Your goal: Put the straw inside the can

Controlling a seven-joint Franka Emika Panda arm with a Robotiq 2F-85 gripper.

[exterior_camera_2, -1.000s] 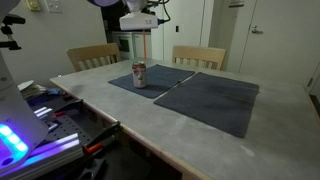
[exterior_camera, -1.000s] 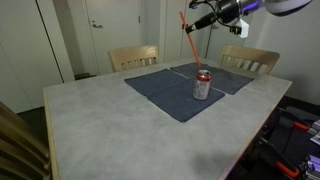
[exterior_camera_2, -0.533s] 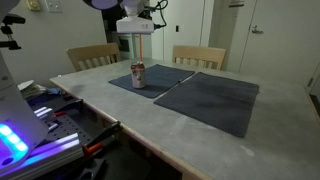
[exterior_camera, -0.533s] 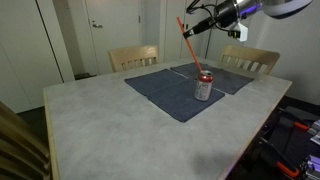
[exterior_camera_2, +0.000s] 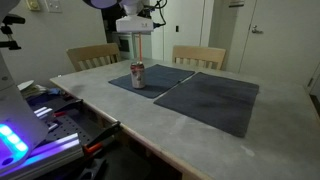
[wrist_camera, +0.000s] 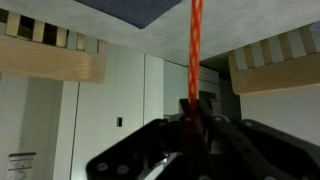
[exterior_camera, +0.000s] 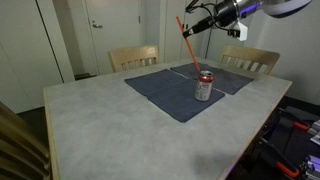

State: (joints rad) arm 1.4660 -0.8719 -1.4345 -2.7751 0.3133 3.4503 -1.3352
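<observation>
My gripper (exterior_camera: 196, 27) hangs high over the far side of the table, shut on the red-orange straw (exterior_camera: 188, 42). The straw slants down from it, and its lower tip ends just above the red can (exterior_camera: 203, 86). That can stands upright on a dark blue placemat (exterior_camera: 165, 92). In the other exterior view the straw (exterior_camera_2: 138, 48) drops almost straight from the gripper (exterior_camera_2: 138, 29) toward the can (exterior_camera_2: 138, 76). In the wrist view the straw (wrist_camera: 196, 45) runs from between the jaws of the gripper (wrist_camera: 192, 115) to the top edge. The can is out of that view.
A second dark placemat (exterior_camera_2: 210, 100) lies beside the first on the pale table (exterior_camera: 110, 125). Two wooden chairs (exterior_camera: 133, 58) (exterior_camera: 250, 60) stand at the far edge. White doors (exterior_camera: 110, 30) line the wall behind. Lit equipment (exterior_camera_2: 30, 125) sits off the table's edge.
Over the last second the gripper has shifted slightly, bringing the straw's lower tip down closer to the can's top. Since half a second ago nothing visibly moved.
</observation>
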